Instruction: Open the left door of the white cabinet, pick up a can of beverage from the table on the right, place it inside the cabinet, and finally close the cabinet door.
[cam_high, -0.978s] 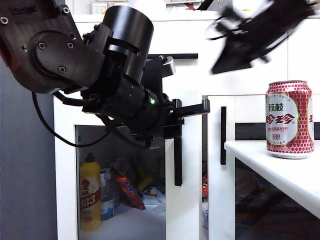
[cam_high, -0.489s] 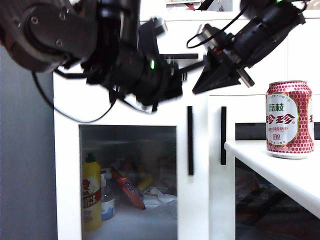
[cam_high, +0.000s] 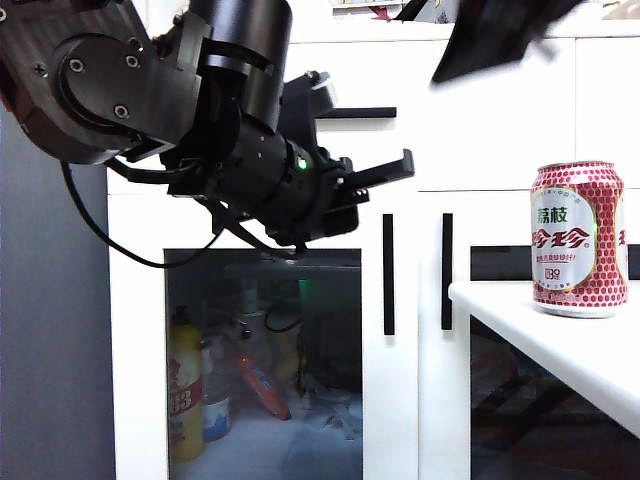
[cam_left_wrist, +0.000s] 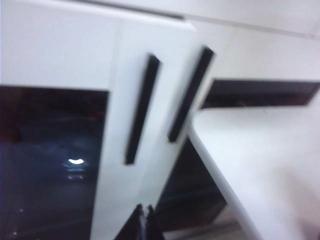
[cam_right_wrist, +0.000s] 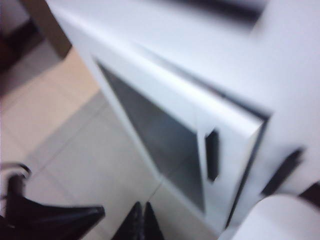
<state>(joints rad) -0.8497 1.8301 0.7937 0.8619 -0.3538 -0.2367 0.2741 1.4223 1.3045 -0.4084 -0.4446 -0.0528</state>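
- The left pincer (cam_high: 405, 165) hangs in front of the white cabinet (cam_high: 480, 120), level with the band between the drawer fronts and the glass doors; its jaws are pressed together on nothing, which the left wrist view (cam_left_wrist: 145, 220) confirms.
- The left door (cam_high: 265, 370) looks closed or very nearly so. Its vertical black handle (cam_high: 388, 274) sits just below the left pincer's tip, long axis upright, so the bar runs across the direction the fingers point.
- The coming move, as I judge it, turns on that handle: the left pincer is by far the nearer one, and it would need to drop a little and spread its jaws to take the bar.
- The right pincer (cam_right_wrist: 141, 220) is also shut and empty, per its wrist view. From where I stand its arm (cam_high: 500, 35) is only a dark blur at the top edge, high above the can and up to the right of the left pincer.
- The can of beverage (cam_high: 578, 240) stands upright on the worktop (cam_high: 560, 340), well off to the right of the left pincer and lower, far beneath the right arm.
- Hard to make out: both wrist views are smeared; the right pincer itself is cut off in the exterior view; through the dark glass I see only a yellow bottle (cam_high: 184, 390) and vague clutter, and I cannot tell whether the door is fully latched.
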